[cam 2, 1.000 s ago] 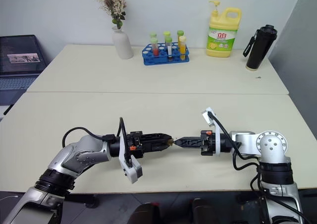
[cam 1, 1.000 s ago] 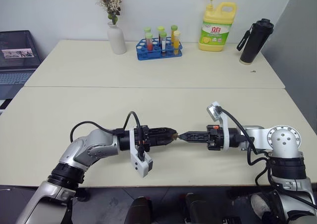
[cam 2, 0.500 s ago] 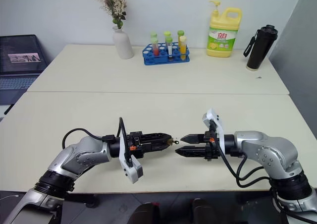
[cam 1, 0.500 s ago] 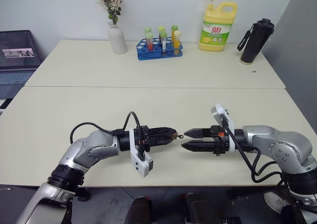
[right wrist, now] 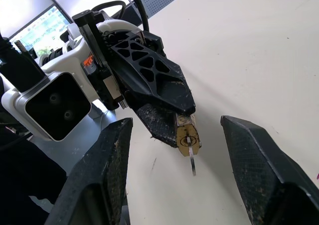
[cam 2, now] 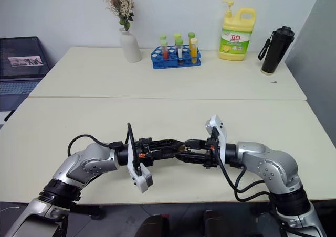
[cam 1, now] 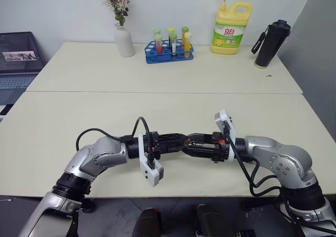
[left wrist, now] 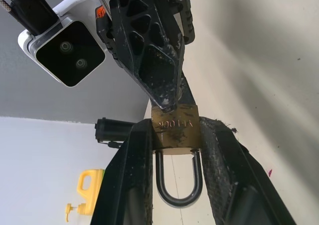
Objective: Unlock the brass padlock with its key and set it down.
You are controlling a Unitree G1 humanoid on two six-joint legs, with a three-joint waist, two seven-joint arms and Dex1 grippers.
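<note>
Over the table's front edge my left gripper [cam 1: 183,141] is shut on the brass padlock [left wrist: 175,128], its two fingers [left wrist: 130,185] pinching the golden body. The silvery shackle [left wrist: 178,187] points back toward the wrist. The thin silvery key [right wrist: 191,161] sticks out of the padlock's [right wrist: 186,135] keyhole face, held by nothing. My right gripper [cam 1: 190,143] faces the left one, open. Its fingers [right wrist: 107,180] stand wide on either side of the padlock and the left fingertips. One right finger [left wrist: 149,60] lies close against the padlock's keyhole end.
Along the far table stand a white vase with dried flowers [cam 1: 124,39], a blue test tube rack [cam 1: 169,52], a yellow detergent bottle [cam 1: 230,31] and a black bottle [cam 1: 270,44]. A laptop [cam 1: 18,58] sits off the left edge. Bare tabletop [cam 1: 168,106] stretches beyond the grippers.
My right gripper, shut at the padlock's key a second ago, opened and drew back. It then rolled and came in again, open around the padlock. The left gripper stayed put.
</note>
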